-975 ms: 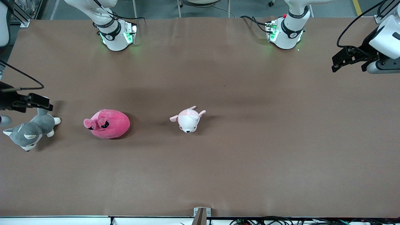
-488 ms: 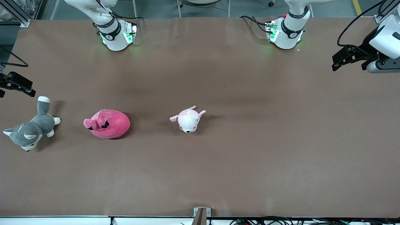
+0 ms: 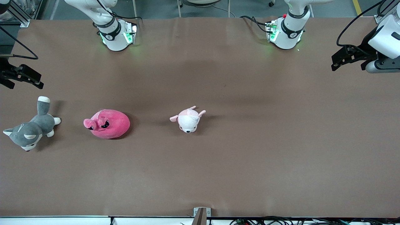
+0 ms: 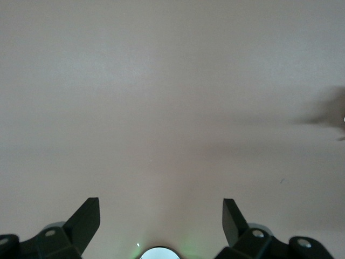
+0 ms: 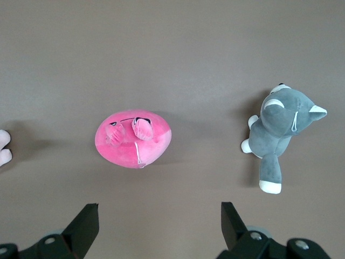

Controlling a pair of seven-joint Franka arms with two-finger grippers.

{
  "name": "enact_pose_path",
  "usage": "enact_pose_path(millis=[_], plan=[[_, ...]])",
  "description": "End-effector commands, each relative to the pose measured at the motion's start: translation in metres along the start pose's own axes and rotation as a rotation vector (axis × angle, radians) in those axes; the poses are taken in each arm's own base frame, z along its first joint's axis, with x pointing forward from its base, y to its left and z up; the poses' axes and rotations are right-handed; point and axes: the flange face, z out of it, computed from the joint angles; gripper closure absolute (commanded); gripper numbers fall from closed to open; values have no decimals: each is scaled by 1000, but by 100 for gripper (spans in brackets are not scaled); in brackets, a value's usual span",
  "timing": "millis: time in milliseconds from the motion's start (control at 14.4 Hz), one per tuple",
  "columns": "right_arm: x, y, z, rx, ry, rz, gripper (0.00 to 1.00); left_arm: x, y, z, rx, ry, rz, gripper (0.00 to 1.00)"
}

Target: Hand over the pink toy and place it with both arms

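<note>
The pink toy [image 3: 107, 123], a round hot-pink plush with black angry eyes, lies on the brown table toward the right arm's end. It also shows in the right wrist view [image 5: 133, 139]. My right gripper [image 3: 23, 78] is open and empty, up in the air over the table's edge at the right arm's end, above the husky's tail side. Its open fingertips frame bare table in the right wrist view [image 5: 159, 216]. My left gripper [image 3: 342, 59] is open and empty, held high over the left arm's end of the table; its wrist view [image 4: 160, 213] shows only bare table.
A grey-and-white husky plush [image 3: 30, 128] lies beside the pink toy, closer to the right arm's end of the table; it also shows in the right wrist view [image 5: 280, 128]. A small pale pink-and-white plush [image 3: 188, 119] lies near the table's middle. The arm bases [image 3: 116, 34] stand along the table's edge.
My right gripper has risen from just over the husky's tail and moved away from it toward the arm bases' side. The left arm has hardly moved. The toys have not moved.
</note>
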Motion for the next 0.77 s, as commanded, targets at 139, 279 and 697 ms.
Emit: enact_pose_path(millis=[139,279,697], plan=[[-8,1,0,-10,16,16,0,0,-2,-8,-11,6,13,0],[-9,1,-1,-10,16,16,0,1,-3,-7,-8,6,12,0],[-10,2,0,-8,8,19,0,2,-3,-7,-8,3,15,0]])
